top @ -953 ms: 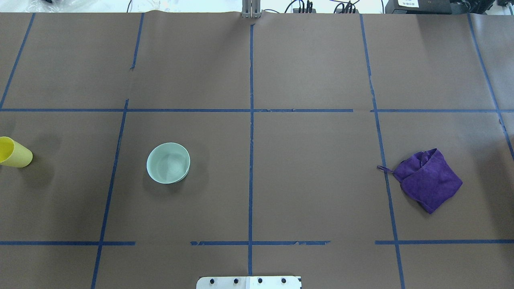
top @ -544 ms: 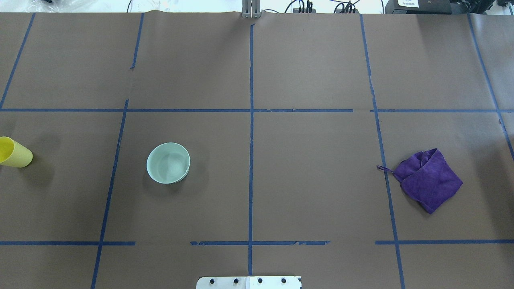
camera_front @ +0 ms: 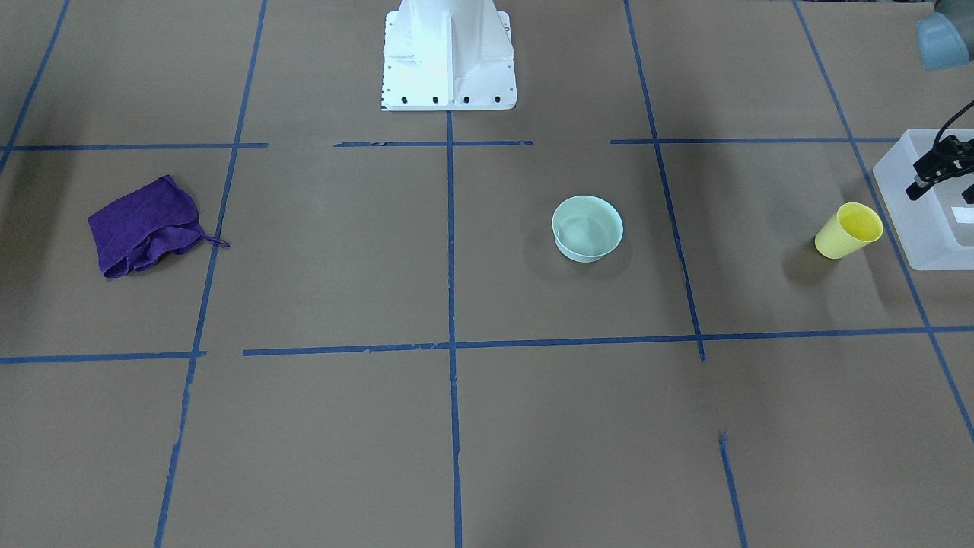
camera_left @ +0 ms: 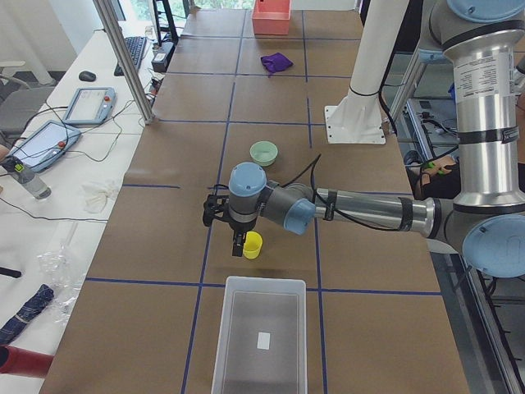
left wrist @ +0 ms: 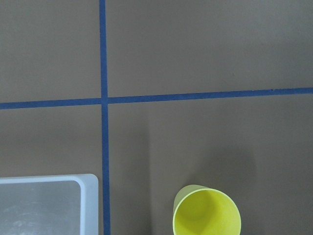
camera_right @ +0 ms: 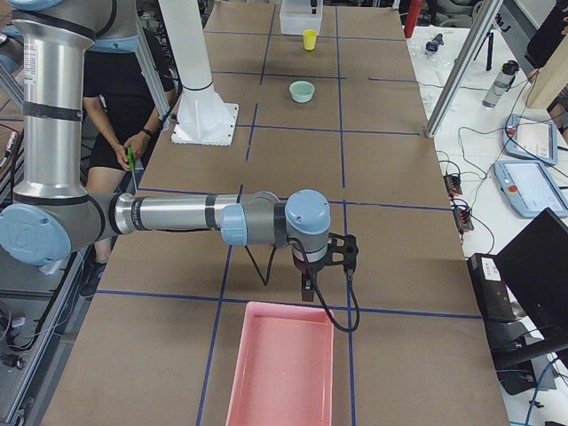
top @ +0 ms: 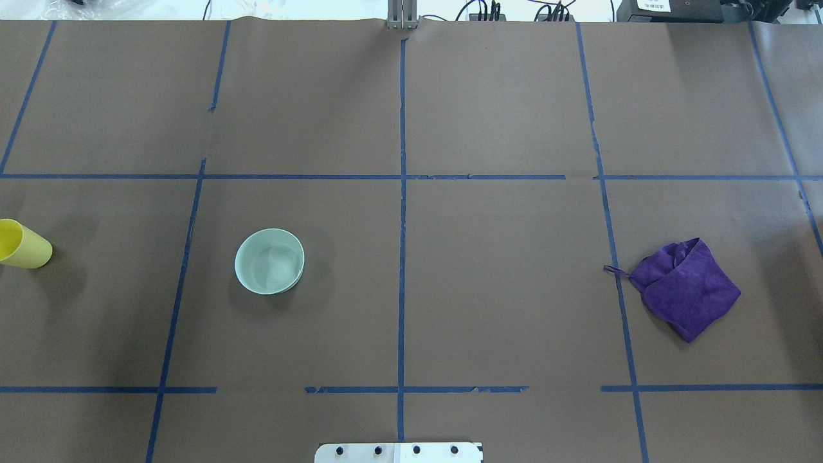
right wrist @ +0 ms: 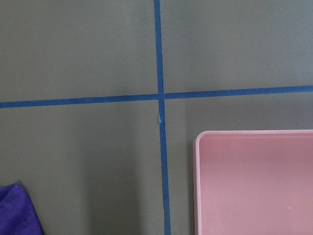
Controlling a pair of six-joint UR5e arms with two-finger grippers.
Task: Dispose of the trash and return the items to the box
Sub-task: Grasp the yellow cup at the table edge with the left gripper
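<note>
The yellow cup (camera_front: 848,230) stands upright near the table's left end, also in the overhead view (top: 22,244) and the left wrist view (left wrist: 207,211). The mint-green bowl (camera_front: 587,228) stands upright and apart from it, toward the middle (top: 269,261). The frosted-white box (camera_front: 932,255) (camera_left: 261,336) stands just beyond the cup. My left gripper (camera_left: 237,243) hangs above the table beside the cup, at the box's edge (camera_front: 937,169); it is open. My right gripper (camera_right: 306,284) hangs near the other end, and it is open too.
A crumpled purple cloth (top: 687,289) lies on the table's right part. A pink tray (camera_right: 282,364) stands at the right end, beside the right gripper. The robot's white base (camera_front: 447,53) stands at the near edge's middle. Blue tape lines cross the brown table.
</note>
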